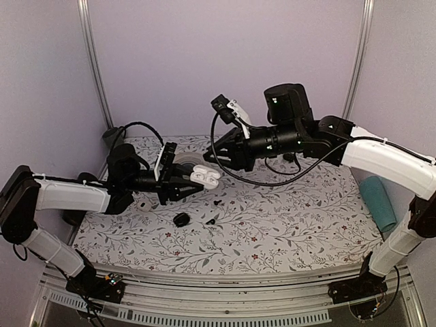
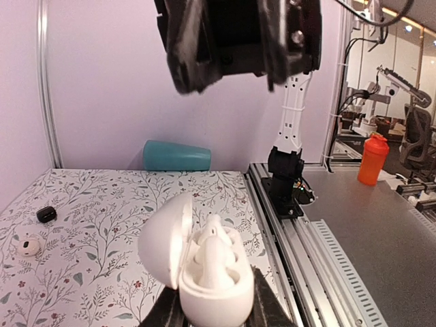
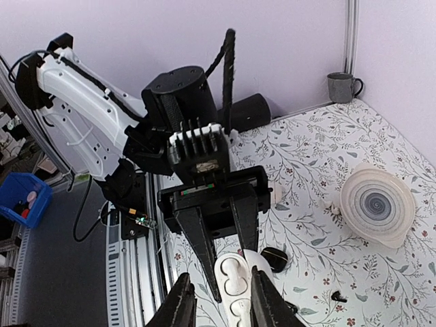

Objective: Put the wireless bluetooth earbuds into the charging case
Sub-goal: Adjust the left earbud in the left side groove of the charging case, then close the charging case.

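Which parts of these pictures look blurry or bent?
Left wrist view: the right pincer overhead is blurred, the charging case below fairly sharp. Top external view: the table's near rail bows from lens distortion. Right wrist view: mostly crisp.

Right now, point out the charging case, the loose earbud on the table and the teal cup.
charging case (image 2: 214, 303): left wrist view, front of its base shell.
loose earbud (image 2: 28, 244): left wrist view, its white body.
teal cup (image 2: 177, 156): left wrist view, middle of its side.
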Tool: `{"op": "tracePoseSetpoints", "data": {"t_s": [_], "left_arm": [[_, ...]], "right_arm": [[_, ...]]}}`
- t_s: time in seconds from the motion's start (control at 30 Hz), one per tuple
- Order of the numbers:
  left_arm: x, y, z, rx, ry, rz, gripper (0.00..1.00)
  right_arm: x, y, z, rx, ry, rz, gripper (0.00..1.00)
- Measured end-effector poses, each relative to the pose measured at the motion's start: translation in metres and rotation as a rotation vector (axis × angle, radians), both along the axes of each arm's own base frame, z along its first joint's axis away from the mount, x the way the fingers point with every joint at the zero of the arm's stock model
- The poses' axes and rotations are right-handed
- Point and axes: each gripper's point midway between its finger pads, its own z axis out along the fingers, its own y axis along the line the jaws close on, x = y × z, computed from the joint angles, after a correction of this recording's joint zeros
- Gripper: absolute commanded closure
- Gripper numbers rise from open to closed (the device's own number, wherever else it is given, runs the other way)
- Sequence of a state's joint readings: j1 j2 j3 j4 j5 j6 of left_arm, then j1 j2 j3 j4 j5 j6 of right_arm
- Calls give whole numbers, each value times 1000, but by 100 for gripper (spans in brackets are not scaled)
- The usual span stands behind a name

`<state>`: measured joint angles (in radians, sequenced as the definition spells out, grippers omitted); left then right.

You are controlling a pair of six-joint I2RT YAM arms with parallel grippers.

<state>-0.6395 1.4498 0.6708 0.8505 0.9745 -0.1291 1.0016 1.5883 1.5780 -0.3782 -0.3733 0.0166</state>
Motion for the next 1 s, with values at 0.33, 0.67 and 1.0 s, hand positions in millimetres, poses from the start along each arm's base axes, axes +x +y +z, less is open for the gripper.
{"op": "tracePoseSetpoints", "data": {"t_s": [0.33, 0.67, 1.0], "left_arm": [[-2, 0, 1, -2, -3, -12, 100], [-13, 0, 10, -19, -36, -53, 100], [-16, -2, 9, -27, -12, -84, 100]], "right_arm": [[20, -22, -7, 9, 69, -42, 73], [71, -30, -76, -84, 295, -170, 76], [8, -2, -56, -49, 229, 59, 75]]}}
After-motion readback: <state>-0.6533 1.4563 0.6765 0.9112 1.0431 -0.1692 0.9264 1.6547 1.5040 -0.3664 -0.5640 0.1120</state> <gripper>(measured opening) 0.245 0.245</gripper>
